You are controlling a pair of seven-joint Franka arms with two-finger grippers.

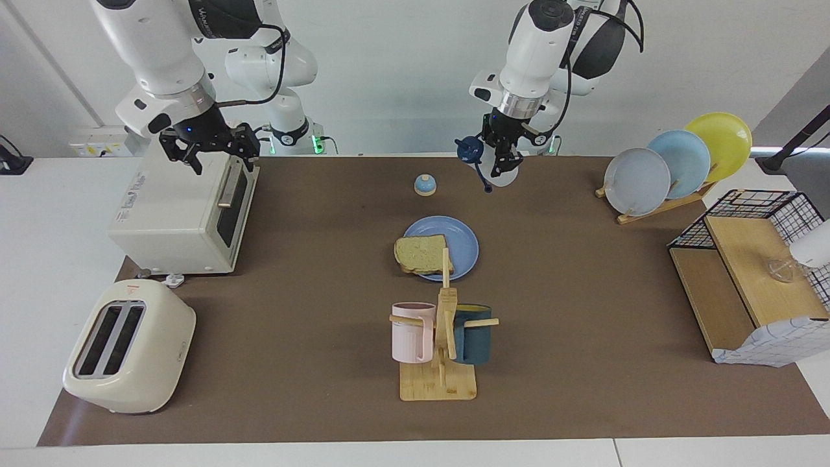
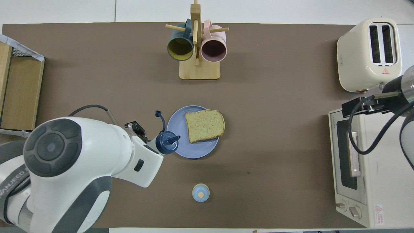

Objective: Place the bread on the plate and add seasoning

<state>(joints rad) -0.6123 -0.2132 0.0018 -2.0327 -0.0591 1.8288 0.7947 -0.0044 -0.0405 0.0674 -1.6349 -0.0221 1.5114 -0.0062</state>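
Blue round plate (image 1: 463, 241) carries the square tan-crusted bread slice (image 1: 421, 254); left gripper (image 1: 503, 160) clamps the navy-capped translucent seasoning bottle (image 1: 472, 153); right gripper (image 1: 209, 148) spread, holding nothing.

The table (image 1: 583, 389) wears a matt brown cover; the plate (image 1: 463, 243) at centre frame looks smooth with a faint sheen; the bread (image 1: 420, 254) on it is porous and rough; the mug rack (image 1: 438, 383) below is pale bare wood; the toaster (image 1: 130, 347) at lower left is glossy cream plastic.
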